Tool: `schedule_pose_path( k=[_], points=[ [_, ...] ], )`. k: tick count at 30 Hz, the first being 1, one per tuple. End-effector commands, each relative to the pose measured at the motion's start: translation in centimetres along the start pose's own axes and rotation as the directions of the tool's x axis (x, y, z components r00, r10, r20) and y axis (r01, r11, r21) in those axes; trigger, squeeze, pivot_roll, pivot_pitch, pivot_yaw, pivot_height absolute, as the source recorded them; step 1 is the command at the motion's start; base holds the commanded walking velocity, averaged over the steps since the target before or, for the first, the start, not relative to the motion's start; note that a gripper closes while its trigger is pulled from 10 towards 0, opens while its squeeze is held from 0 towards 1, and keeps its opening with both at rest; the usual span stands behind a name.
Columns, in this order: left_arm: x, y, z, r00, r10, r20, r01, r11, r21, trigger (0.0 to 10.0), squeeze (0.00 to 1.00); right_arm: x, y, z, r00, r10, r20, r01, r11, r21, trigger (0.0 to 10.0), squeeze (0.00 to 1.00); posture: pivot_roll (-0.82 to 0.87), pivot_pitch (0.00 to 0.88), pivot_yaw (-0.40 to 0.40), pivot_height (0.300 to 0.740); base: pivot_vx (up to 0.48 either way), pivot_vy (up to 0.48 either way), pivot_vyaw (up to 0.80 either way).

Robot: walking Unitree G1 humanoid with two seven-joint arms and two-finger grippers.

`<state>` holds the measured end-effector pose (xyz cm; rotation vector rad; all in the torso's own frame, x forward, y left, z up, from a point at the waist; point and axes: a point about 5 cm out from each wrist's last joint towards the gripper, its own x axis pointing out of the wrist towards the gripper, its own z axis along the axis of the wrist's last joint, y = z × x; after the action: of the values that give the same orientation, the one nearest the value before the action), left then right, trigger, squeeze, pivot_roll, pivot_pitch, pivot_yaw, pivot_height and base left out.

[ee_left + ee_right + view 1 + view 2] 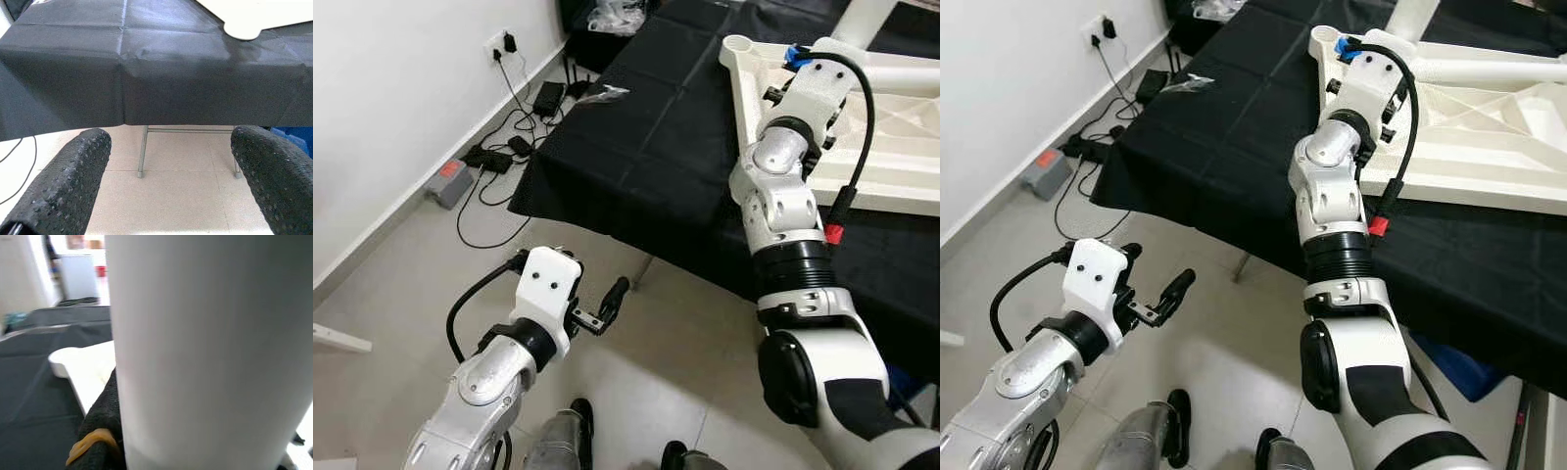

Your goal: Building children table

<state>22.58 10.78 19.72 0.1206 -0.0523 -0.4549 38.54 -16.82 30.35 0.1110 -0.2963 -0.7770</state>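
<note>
so, closest to you, your left pincer (607, 305) hangs low over the tiled floor (636, 372), in front of the black-covered tabletop (646, 157). its two fingers (73, 181) are spread wide apart with nothing between them. it looks like it is just waiting there, out of the way, ready to help when you need it.

a bit farther, your right arm reaches up and over the edge of the tabletop. it goes to the white table piece (1489, 127) that lies flat on the black cloth, with its ribbed underside facing up. lying like that, the places for the legs should be easy to reach.

your right pincer (1393, 103) is at the near rounded corner of that piece. in the right wrist view a fat white leg (210, 352) stands very close, with one black finger (100, 431) pressed against it. so you seem to be gripping the leg and holding it upright, probably to fit it into the corner.

farthest away, cables (504, 147) and a wall plug (507, 43) lie by the wall.
</note>
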Motion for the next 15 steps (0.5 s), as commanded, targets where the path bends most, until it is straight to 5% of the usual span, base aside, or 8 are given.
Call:
schedule_pose_path(
  k=[1, 7, 15],
  points=[
    [-0.1, 0.1, -0.4, 1.0, -0.001, -0.02, 0.001, 1.0, 0.008, 10.0, 0.0, 0.1, -3.5, -7.1, 0.956, -0.185, -0.226, 0.135, 0.966, -0.221, 10.0, 0.0, 0.21, 0.335, -0.029, 0.74, 0.0, 0.0, 0.0],
    [-0.1, 0.2, -0.3, 1.0, 0.003, -0.018, -0.003, 1.0, 0.009, 10.0, 0.0, -0.1, -4.6, -7.2, 0.913, -0.348, -0.212, 0.285, 0.917, -0.279, 10.0, 0.0, 0.21, 0.338, -0.028, 0.74, 0.0, 0.0, 0.0],
    [-0.1, 0.2, -0.3, 1.0, 0.004, -0.018, -0.004, 1.0, 0.009, 10.0, 0.0, -0.3, -5.0, -7.1, 0.866, -0.441, -0.236, 0.394, 0.892, -0.221, 10.0, 0.0, 0.21, 0.34, -0.03, 0.74, 0.0, 0.0, 0.0]
  ],
)
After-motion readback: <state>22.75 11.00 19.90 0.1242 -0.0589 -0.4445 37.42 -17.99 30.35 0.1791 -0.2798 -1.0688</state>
